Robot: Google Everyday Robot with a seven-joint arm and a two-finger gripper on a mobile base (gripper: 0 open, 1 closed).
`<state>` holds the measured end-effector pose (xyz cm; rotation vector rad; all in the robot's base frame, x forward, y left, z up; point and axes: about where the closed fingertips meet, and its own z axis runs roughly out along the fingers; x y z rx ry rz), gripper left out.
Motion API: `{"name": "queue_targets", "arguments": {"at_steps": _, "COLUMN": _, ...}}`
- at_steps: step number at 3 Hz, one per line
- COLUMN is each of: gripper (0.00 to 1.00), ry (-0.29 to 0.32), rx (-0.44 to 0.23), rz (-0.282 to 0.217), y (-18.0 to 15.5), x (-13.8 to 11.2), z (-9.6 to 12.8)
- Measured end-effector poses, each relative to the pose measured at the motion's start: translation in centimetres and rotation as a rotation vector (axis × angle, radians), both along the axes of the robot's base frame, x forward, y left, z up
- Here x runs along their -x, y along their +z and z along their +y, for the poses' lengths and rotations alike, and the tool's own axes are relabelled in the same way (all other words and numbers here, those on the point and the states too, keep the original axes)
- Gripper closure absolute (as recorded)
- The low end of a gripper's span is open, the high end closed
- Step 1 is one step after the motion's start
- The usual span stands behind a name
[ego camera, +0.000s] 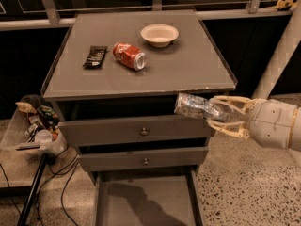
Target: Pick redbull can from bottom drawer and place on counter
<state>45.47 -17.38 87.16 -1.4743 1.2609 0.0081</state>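
My gripper (217,115) reaches in from the right, shut on the redbull can (194,106), a slim silvery can held on its side in the air. The can hangs in front of the cabinet, just below the front right edge of the counter (178,69). Below, the bottom drawer (141,199) is pulled out, its grey floor bare apart from a shadow.
On the counter lie a red soda can (129,56) on its side, a dark snack packet (95,56) and a white bowl (160,34). Two knobbed drawers (141,132) are closed. A clear bin of clutter (35,126) and cables sit at the left.
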Motion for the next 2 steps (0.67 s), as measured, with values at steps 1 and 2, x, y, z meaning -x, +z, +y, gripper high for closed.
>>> {"name": "queue_targets", "arguments": {"at_steps": 1, "gripper": 1.00, "ry": 0.014, "rx": 0.011, "rz": -0.017, "y": 2.0, "x": -3.0, "z": 1.6}}
{"name": "queue_targets", "arguments": {"at_steps": 2, "gripper": 1.00, "ry": 0.060, "rx": 0.013, "rz": -0.028, "y": 4.6, "x": -5.8, "z": 5.2}}
